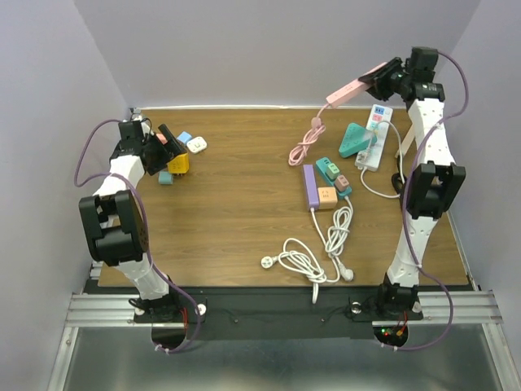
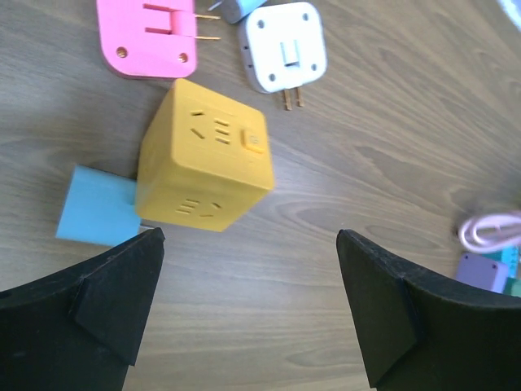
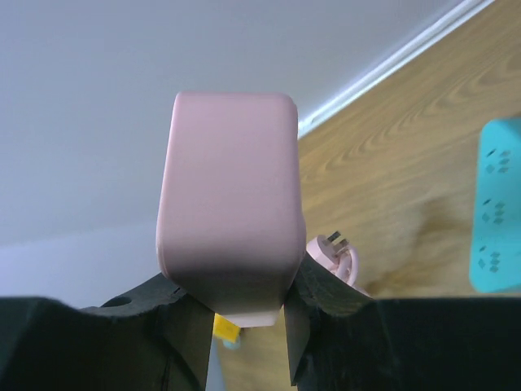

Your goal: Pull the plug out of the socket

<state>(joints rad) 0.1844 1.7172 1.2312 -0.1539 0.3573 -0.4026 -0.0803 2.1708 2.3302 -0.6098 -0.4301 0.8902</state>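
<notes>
A yellow cube socket (image 2: 205, 157) lies on the wooden table with a light blue block beside it; both show at the far left in the top view, the socket (image 1: 178, 163) and the block (image 1: 165, 177). My left gripper (image 2: 248, 244) is open and empty, hovering well above the table at the left of the cube, touching nothing. My right gripper (image 3: 244, 301) is shut on the end of a pink power strip (image 3: 230, 212) and holds it in the air at the back right (image 1: 352, 90). Its pink cable and plug (image 1: 305, 142) hang down to the table.
A pink adapter (image 2: 146, 37) and a white adapter (image 2: 285, 47) lie just beyond the cube. A teal triangular socket (image 1: 354, 138), a white power strip (image 1: 374, 134), a purple strip (image 1: 309, 186) with plugs beside it and a coiled white cable (image 1: 313, 257) fill the right half.
</notes>
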